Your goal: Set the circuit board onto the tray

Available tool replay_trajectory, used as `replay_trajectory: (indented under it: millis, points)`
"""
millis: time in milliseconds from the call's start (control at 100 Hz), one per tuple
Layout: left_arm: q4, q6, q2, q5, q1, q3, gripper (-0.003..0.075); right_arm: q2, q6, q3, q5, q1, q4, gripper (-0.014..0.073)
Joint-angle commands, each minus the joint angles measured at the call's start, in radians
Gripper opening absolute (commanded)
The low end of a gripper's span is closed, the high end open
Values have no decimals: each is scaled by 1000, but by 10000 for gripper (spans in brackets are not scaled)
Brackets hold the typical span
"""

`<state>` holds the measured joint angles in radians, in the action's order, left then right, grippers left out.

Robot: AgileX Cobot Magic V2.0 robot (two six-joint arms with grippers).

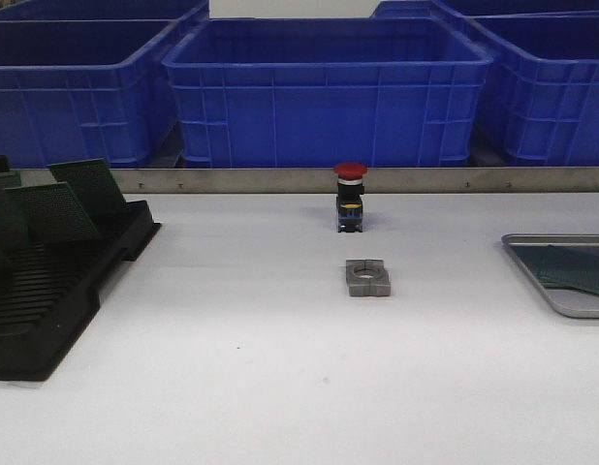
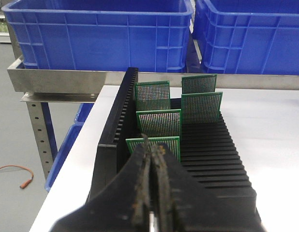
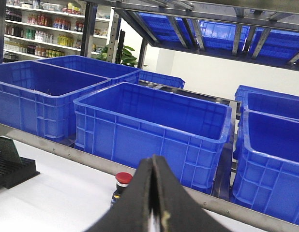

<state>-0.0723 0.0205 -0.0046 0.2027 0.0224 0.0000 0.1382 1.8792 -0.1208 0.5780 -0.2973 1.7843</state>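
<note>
Several green circuit boards (image 2: 159, 123) stand upright in a black slotted rack (image 2: 222, 154); the rack (image 1: 47, 291) is at the table's left in the front view, with boards (image 1: 49, 211) showing there too. The silver-grey tray (image 1: 556, 301) sits at the right edge with one green board (image 1: 576, 269) lying in it. My left gripper (image 2: 152, 145) is shut and empty, its tips well back from the nearest board (image 2: 174, 145) in the rack. My right gripper (image 3: 153, 162) is shut and empty, above the table and facing the crates. Neither gripper shows in the front view.
A red-capped push button (image 1: 350, 197) stands mid-table, with a grey block with a hole (image 1: 367, 278) in front of it. Blue plastic crates (image 1: 324, 92) line the back behind a metal rail (image 1: 280, 180). The table's left edge (image 2: 67, 169) runs beside the rack.
</note>
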Motion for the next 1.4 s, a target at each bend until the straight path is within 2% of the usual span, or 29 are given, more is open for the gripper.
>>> replay_trajectory:
  millis: [0,590,830,940,1030,1110,1280,1390]
  points:
    - [-12,2,-31,-87,1,48,-20,9,7,-24,22,-1,63,-61]
    - [-12,2,-31,-87,1,48,-20,9,7,-18,19,-1,78,-61]
    - [-12,2,-31,-87,1,48,-20,9,7,-17,-277,89,75,-61]
    - [-12,2,-31,-87,1,48,-20,9,-5,-18,-388,128,-13,-61]
    - [-12,2,-31,-87,1,48,-20,9,-196,-27,-430,156,-219,-61]
    - [-12,2,-31,-87,1,48,-20,9,-530,-27,-457,161,-501,-61]
    - [-12,2,-31,-87,1,48,-20,8,-1271,-27,-456,167,-1250,-61]
    - [-12,2,-31,-87,1,48,-20,7,-1636,-25,-489,171,-1578,-61]
